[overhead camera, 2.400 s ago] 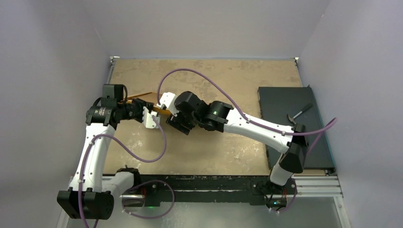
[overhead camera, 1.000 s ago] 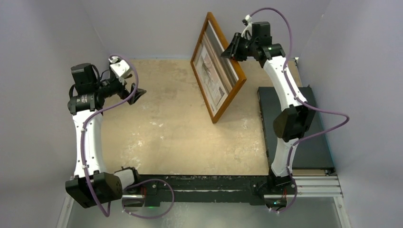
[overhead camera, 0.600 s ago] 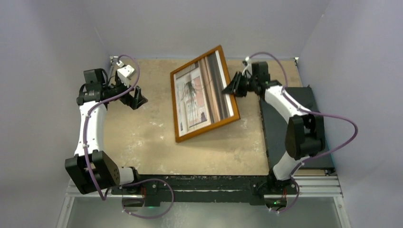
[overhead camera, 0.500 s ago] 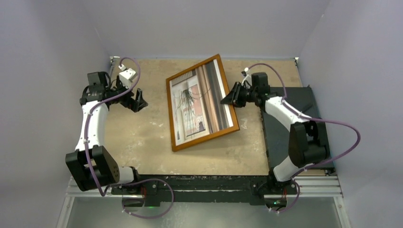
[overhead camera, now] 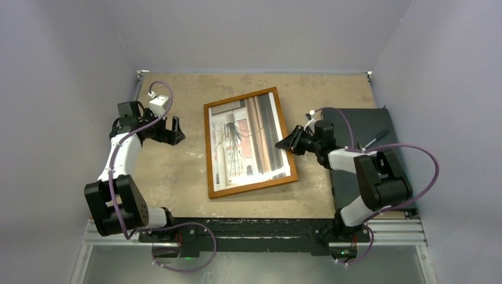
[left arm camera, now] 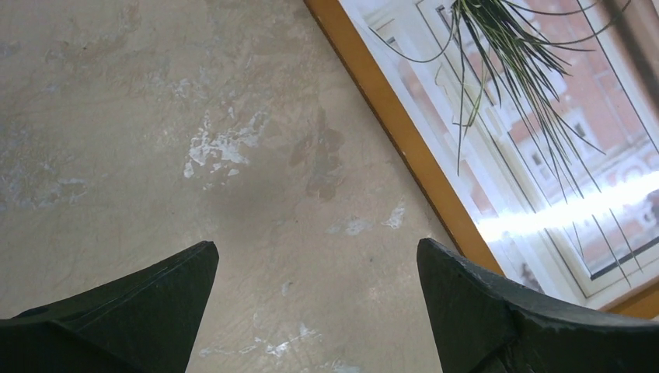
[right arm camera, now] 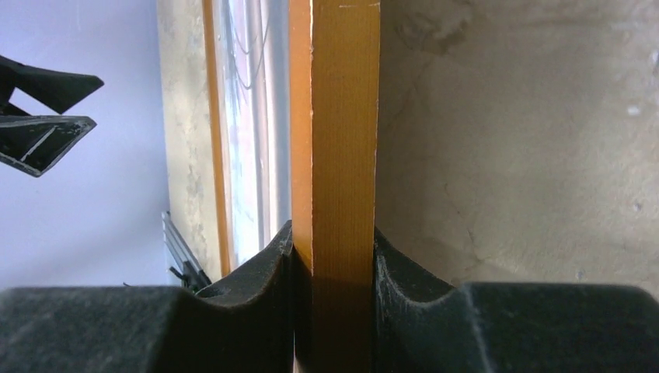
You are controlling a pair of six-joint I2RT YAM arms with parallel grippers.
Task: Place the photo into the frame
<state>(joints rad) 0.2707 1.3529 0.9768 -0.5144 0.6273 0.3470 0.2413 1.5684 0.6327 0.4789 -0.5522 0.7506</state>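
Observation:
The orange-brown frame (overhead camera: 206,152) lies about flat in the middle of the table, face up, with the photo (overhead camera: 248,139) showing inside it. My right gripper (overhead camera: 286,142) is shut on the frame's right rail (right arm camera: 342,140), one finger on each side of it. The photo (right arm camera: 249,116) shows to the left of that rail. My left gripper (overhead camera: 176,131) hangs open over bare table left of the frame, nothing between its fingers. In the left wrist view the left gripper (left arm camera: 316,247) is close to the frame's left rail (left arm camera: 396,124) and the photo (left arm camera: 544,132) but not touching them.
A black slab (overhead camera: 367,121) lies along the table's right side under my right arm, with a small dark tool (overhead camera: 374,141) on it. Pale walls close the table in at the back, left and right.
My right arm has swung the frame down from upright at the back to lying on the table and drawn it nearer. My left gripper has moved a little nearer and opened wider.

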